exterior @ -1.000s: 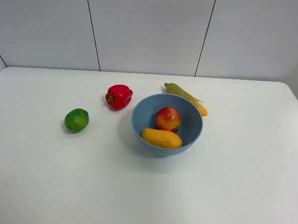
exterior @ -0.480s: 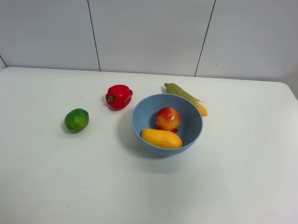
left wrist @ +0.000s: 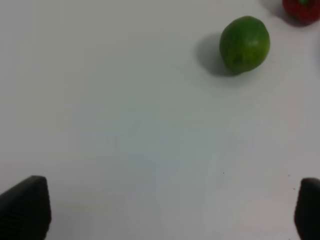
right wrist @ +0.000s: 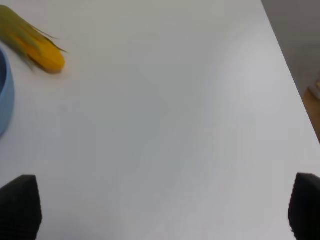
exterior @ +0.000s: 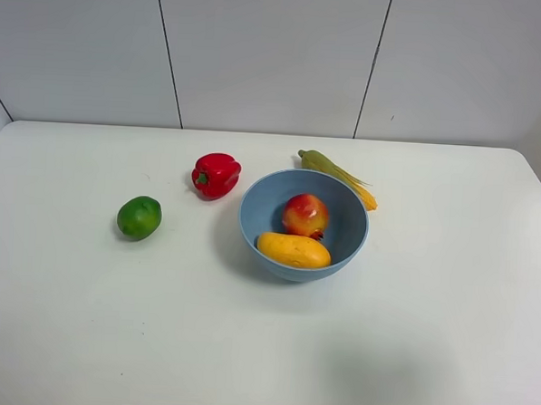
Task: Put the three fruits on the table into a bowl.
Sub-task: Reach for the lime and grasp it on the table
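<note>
The light-blue bowl (exterior: 304,224) stands mid-table holding the red apple-like fruit (exterior: 305,214) and the yellow-orange mango-like fruit (exterior: 292,250). The green lime-like fruit (exterior: 139,217) lies on the white table (exterior: 263,347) left of the bowl; it also shows in the left wrist view as the lime (left wrist: 244,45). My left gripper (left wrist: 167,212) is open, its dark fingertips (left wrist: 25,207) spread wide over bare table, well short of the lime. My right gripper (right wrist: 162,212) is open over bare table right of the bowl's rim (right wrist: 4,95). Neither arm shows in the exterior high view.
A red bell pepper (exterior: 216,174) sits behind and left of the bowl, its edge also in the left wrist view (left wrist: 302,9). A corn cob (exterior: 337,177) lies behind the bowl, seen too as the cob (right wrist: 31,44). The table's right edge (right wrist: 287,75) is close.
</note>
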